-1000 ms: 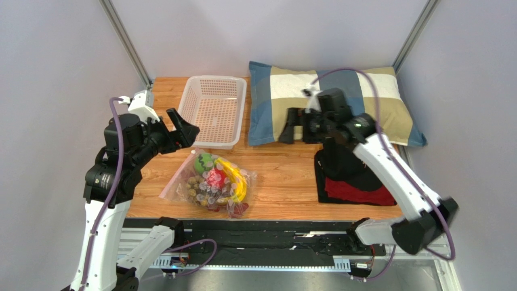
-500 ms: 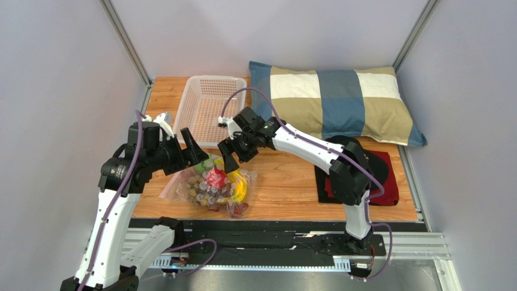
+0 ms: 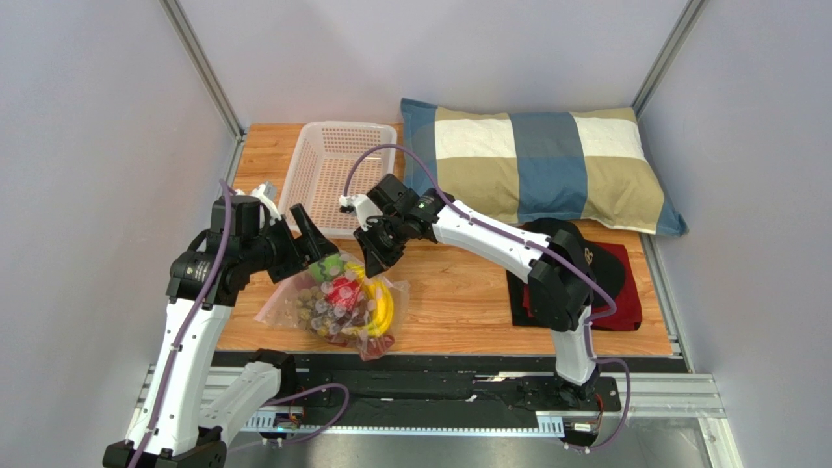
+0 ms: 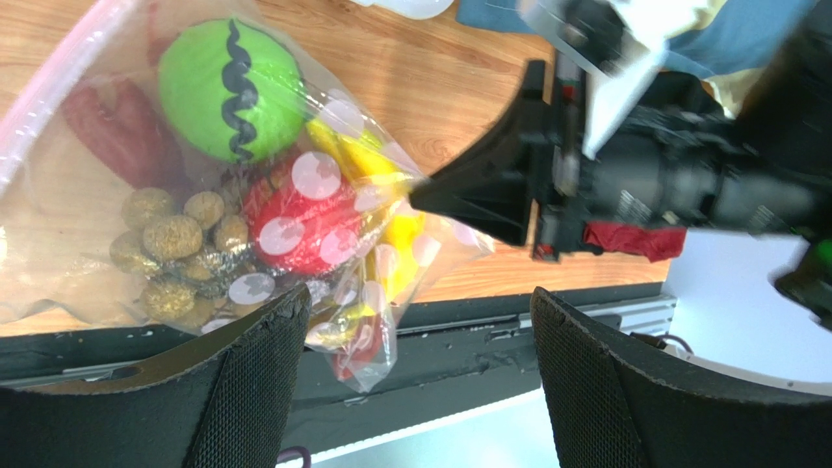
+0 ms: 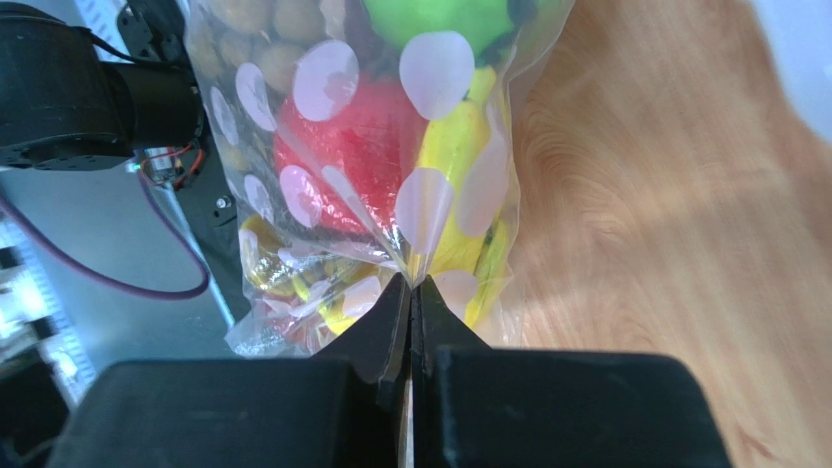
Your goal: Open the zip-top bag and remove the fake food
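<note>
Hardly begun: the clear dotted plastic zip-top bag, lower left on the tabletop, holds all the colourful plastic toy food; the right end effector is clamped on its film, while the left end effector gapes empty.

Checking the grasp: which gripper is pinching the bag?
The right gripper: shut on a fold of the bag. The left gripper is open, holding nothing.

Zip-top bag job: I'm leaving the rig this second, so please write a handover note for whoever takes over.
Right gripper: shut, pinching a fold of the zip-top bag, away from its zip strip.
Left gripper: open, hovering over the bag.
Bag lies on the table's near left, fake food inside.
Done: one pinch. Left: open the zip, take the food out.
</note>
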Available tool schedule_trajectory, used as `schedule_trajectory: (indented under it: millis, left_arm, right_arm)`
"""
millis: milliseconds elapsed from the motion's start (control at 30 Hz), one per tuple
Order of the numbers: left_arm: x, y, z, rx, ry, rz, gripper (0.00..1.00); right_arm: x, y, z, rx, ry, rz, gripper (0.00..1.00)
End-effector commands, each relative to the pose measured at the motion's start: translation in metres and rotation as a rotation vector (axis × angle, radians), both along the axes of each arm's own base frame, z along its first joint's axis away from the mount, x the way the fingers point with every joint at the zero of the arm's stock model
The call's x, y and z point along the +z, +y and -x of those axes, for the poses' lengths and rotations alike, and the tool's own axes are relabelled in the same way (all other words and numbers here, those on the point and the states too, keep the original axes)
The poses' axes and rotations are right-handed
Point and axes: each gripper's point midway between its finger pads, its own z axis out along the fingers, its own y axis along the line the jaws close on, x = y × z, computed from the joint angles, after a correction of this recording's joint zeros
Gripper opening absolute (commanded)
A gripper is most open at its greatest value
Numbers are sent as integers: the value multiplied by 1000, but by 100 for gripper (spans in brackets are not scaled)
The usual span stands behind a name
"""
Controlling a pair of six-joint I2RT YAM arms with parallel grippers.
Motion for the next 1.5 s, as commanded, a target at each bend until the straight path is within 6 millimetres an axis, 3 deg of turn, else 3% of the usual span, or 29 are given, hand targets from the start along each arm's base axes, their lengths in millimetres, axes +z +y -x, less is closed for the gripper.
schedule_trajectory:
  millis: [0, 133, 167, 200, 233, 267, 333, 467, 500, 567, 600, 667, 800, 867, 900, 967, 1000, 1033, 1100, 1167, 1233, 1467]
  left_arm:
    - [9, -5, -6, 44, -39, 79, 86]
    - [7, -7, -11, 85, 8, 120, 86]
    - [8, -8, -11, 92, 14, 130, 86]
    - [8, -9, -12, 95, 16, 135, 86]
    - [7, -8, -13, 101, 19, 137, 86]
    - [8, -8, -16, 109, 11, 141, 86]
    - [-2, -7, -19, 125, 39, 152, 86]
    - [-32, -14, -37, 125, 75, 251, 80]
    - [-54, -20, -34, 103, 128, 301, 77]
    - [-67, -21, -45, 110, 102, 332, 76]
    - [-85, -24, -40, 102, 128, 344, 76]
    - [-82, -31, -49, 32, 32, 378, 78]
    - [-115, -23, -40, 41, 30, 310, 88]
    - [-125, -19, -44, 41, 19, 302, 89]
    - [-142, -18, -42, 51, 60, 305, 90]
    - [-147, -20, -53, 44, 31, 355, 90]
    - [-167, -16, -53, 75, 81, 385, 85]
    - [-155, -16, -73, 70, -29, 432, 78]
    - [-165, -20, -74, 38, -34, 472, 66]
    - [-165, -20, -77, 5, -88, 462, 64]
    - [-163, -19, -79, 1, -132, 461, 54]
    - [-180, -21, -69, -13, -134, 472, 56]
  right_arm:
    - [92, -4, -11, -14, -307, -83, 0]
    - [129, -25, -37, -110, -618, -37, 0]
    - [131, -44, -51, -171, -709, 22, 0]
    - [139, -46, -59, -213, -764, 6, 0]
    - [136, -54, -65, -244, -795, 27, 0]
    - [116, -67, -67, -255, -814, 94, 0]
    - [113, -78, -65, -267, -853, 86, 0]
    - [76, -90, -51, -241, -840, 70, 0]
    - [65, -93, -48, -223, -836, 86, 0]
    - [55, -98, -47, -225, -827, 109, 0]
    - [51, -100, -46, -223, -818, 112, 0]
    - [51, -101, -43, -218, -809, 103, 0]
    - [51, -101, -40, -224, -769, 86, 0]
    - [48, -101, -37, -223, -734, 75, 0]
    - [48, -102, -38, -225, -722, 72, 0]
    - [47, -100, -33, -209, -694, 54, 0]
    - [48, -101, -33, -201, -685, 50, 0]
    - [48, -99, -29, -181, -669, 39, 0]
    - [50, -101, -30, -196, -646, 38, 0]
    - [49, -102, -28, -193, -608, 21, 0]
    - [49, -104, -25, -194, -576, 0, 0]
    - [48, -106, -23, -195, -543, -17, 0]
